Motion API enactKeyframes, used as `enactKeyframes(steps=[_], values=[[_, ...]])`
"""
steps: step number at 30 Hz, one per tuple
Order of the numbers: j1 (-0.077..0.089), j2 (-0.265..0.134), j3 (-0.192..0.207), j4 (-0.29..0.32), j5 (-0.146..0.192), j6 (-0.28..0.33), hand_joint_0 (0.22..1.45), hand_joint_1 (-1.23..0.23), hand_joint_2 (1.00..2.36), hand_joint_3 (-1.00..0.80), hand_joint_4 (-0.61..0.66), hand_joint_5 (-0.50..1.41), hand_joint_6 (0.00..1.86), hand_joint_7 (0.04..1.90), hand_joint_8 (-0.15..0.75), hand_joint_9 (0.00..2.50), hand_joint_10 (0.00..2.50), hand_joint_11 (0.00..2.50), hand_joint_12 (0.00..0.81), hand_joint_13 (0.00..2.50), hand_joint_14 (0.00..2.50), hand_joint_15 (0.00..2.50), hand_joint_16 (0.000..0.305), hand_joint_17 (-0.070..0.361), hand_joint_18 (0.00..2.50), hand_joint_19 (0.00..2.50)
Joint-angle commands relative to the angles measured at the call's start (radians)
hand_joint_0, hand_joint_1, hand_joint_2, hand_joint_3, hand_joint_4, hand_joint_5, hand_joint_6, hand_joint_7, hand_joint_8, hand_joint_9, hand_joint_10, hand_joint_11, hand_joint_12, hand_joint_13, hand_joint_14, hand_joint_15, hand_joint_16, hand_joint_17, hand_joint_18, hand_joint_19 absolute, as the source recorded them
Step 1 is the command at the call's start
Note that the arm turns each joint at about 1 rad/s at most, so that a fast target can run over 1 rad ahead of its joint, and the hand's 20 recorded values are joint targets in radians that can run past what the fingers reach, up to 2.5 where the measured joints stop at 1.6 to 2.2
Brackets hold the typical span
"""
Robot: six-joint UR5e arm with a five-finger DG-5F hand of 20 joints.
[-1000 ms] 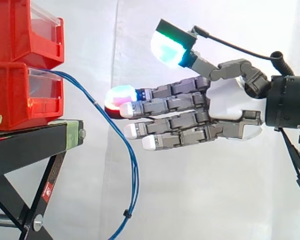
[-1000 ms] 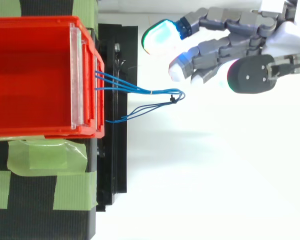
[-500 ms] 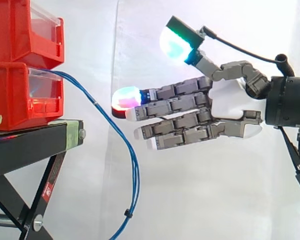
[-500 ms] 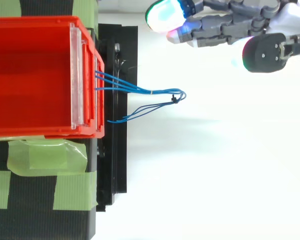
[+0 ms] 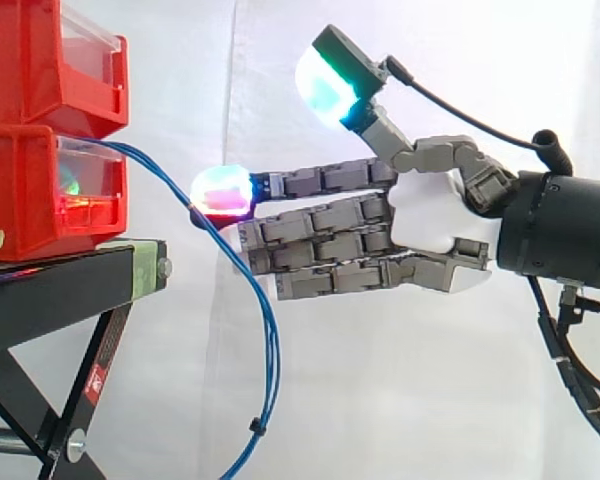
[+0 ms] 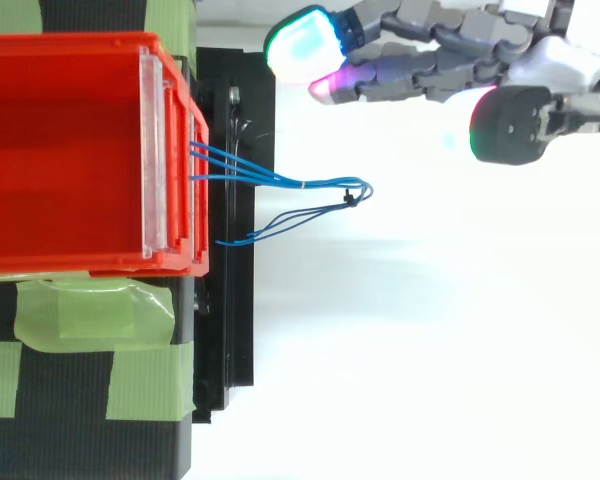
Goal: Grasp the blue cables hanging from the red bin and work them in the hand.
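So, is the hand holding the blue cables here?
No: in the top view the hand has straight fingers and sits clear to one side of the blue cables, which hang free from the red bin.

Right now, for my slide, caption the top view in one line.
Open hand, fingers straight, hovers clear of the blue cables looping from the red bin over the black stand.

- The hand (image 5: 430, 215) is pointing level toward the side view's left.
- Its fingers (image 5: 320, 225) are lying straight, stacked close together.
- The thumb (image 5: 332, 82) is standing raised above them, spread wide.
- The wrist (image 5: 565, 230) is entering from the right edge.
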Motion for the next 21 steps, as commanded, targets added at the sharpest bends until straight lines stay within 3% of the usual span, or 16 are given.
enactKeyframes(steps=[1,8,12,14,21], values=[[0.019,-0.006,0.000,0.013,0.026,-0.006,0.67,-0.49,1.00,-1.00,0.19,-0.25,0.01,0.73,0.371,0.42,0.01,0.23,0.421,0.21,0.01,0.27,0.068,0.153,0.00,0.31],[0.062,-0.006,0.000,0.004,0.092,-0.019,0.68,-0.50,1.00,-0.99,0.19,-0.24,0.01,0.74,0.365,0.44,0.01,0.29,0.427,0.28,0.01,0.33,0.067,0.151,0.11,0.38],[0.073,-0.006,-0.001,-0.016,0.097,-0.013,0.68,-0.51,1.00,-0.99,0.19,-0.23,0.01,0.74,0.362,0.46,0.01,0.30,0.433,0.30,0.01,0.34,0.068,0.152,0.17,0.40],[0.080,-0.006,-0.001,-0.059,0.095,-0.009,0.68,-0.52,1.00,-0.99,0.19,-0.23,0.01,0.74,0.361,0.46,0.01,0.31,0.435,0.31,0.01,0.35,0.067,0.151,0.19,0.41],[0.093,-0.006,-0.001,-0.054,0.101,-0.015,0.69,-0.53,1.00,-0.98,0.19,-0.23,0.01,0.74,0.358,0.49,0.01,0.33,0.437,0.35,0.01,0.37,0.068,0.152,0.22,0.44]])
